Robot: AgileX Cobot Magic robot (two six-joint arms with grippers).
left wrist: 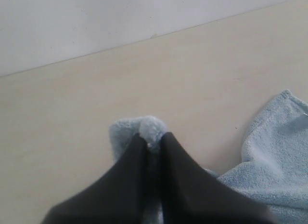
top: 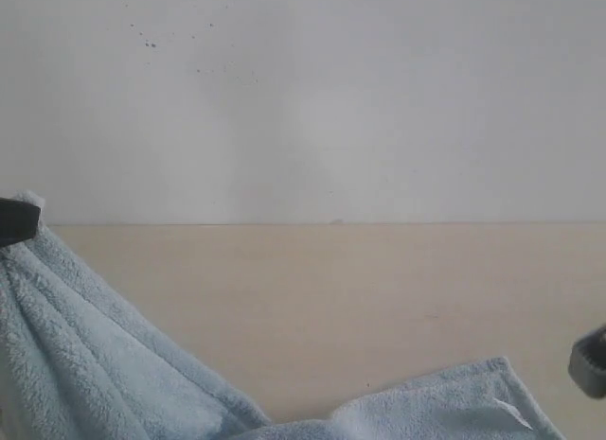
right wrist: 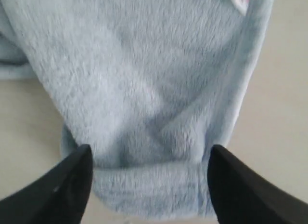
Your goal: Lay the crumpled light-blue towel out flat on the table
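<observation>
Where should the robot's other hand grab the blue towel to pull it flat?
Best guess: the folded end of the towel that lies below the open right gripper, coming straight down from above. That end rests low on the table with the gripper above it, and the left gripper pinches a different corner.

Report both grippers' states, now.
Left gripper: closed, pinching a corner of the towel.
Right gripper: open, fingers in the air above the towel, holding nothing.
</observation>
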